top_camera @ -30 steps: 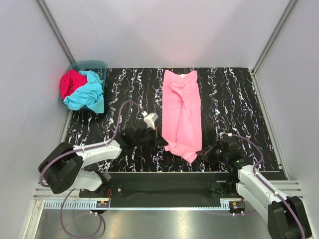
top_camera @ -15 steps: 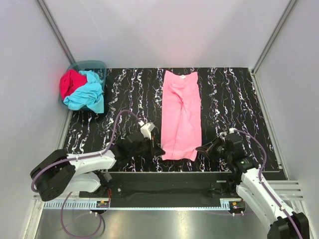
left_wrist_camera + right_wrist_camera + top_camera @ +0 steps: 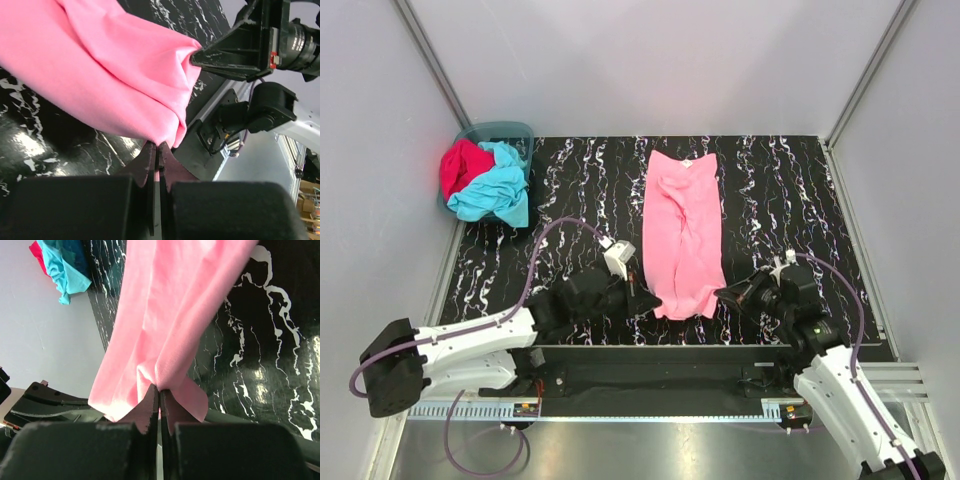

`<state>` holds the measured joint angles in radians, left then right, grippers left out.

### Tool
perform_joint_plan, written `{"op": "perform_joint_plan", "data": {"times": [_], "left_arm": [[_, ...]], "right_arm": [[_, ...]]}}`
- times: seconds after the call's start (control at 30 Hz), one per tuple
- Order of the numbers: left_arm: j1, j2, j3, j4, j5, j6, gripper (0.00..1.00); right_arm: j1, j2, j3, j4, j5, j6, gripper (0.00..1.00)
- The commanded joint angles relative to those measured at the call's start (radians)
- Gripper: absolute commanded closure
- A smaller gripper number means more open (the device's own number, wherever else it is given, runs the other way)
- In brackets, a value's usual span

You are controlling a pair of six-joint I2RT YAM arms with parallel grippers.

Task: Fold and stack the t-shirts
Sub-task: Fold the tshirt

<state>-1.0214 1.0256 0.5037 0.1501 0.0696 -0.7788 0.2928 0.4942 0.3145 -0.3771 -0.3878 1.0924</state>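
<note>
Marbled table, near edge | left tool, right tool clamped on pink t-shirt hem corners

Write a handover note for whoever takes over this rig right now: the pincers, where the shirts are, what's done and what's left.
Pincers: the left pincer is shut on the near left corner of the pink t-shirt. The right pincer is shut on its near right corner.
Pink t-shirt: a long narrow strip on the table, collar at the far end, near end seemingly raised a little.
The turquoise t-shirt and red t-shirt are crumpled in the basket at the far left corner.
Done: the pink one appears folded lengthwise.
Left: fold it across, then fold the other two and stack all three.
</note>
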Motion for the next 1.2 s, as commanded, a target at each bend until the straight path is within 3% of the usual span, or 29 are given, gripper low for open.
{"op": "perform_joint_plan", "data": {"times": [0.0,0.2,0.3,0.43,0.77,1.17], "left_arm": [[-0.057,-0.036,0.007,-0.024,-0.098,-0.014,1.0],[-0.135,-0.079,-0.077,-0.034,-0.18,-0.071,1.0],[-0.137,-0.091,-0.085,-0.056,-0.209,-0.065,1.0],[-0.12,-0.078,-0.025,-0.098,-0.241,-0.016,1.0],[0.03,0.004,0.056,-0.038,-0.13,0.078,1.0],[0.176,0.284,0.094,0.144,-0.027,0.128,1.0]], "right_arm": [[0.008,-0.046,0.032,-0.086,-0.029,-0.025,1.0],[0.008,-0.184,0.024,-0.252,0.016,-0.061,1.0],[0.009,-0.2,0.046,-0.24,0.049,-0.061,1.0],[0.009,-0.065,0.073,-0.155,0.046,-0.084,1.0],[0.008,0.188,0.098,0.118,0.069,-0.083,1.0],[0.005,0.452,0.172,0.349,0.13,-0.094,1.0]]}}
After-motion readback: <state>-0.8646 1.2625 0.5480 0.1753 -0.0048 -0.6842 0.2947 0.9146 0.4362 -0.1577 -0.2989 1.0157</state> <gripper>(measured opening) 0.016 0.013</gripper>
